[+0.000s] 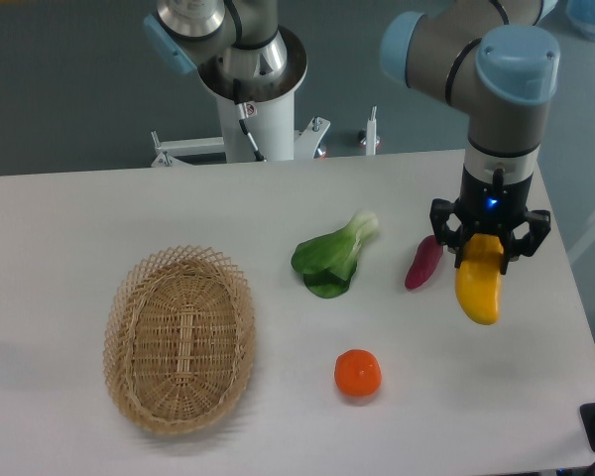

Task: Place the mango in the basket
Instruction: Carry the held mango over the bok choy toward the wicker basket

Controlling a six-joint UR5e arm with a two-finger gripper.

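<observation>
My gripper (486, 246) is shut on the top end of the mango (478, 288), a yellow elongated fruit that hangs down from the jaws above the right side of the table. The wicker basket (179, 339) lies at the front left of the table, with nothing inside it, far to the left of the gripper.
A purple-red sweet potato (422, 263) lies just left of the gripper. A green bok choy (333, 258) lies in the middle and a round orange (358, 373) in front of it. The table's right edge is near the gripper.
</observation>
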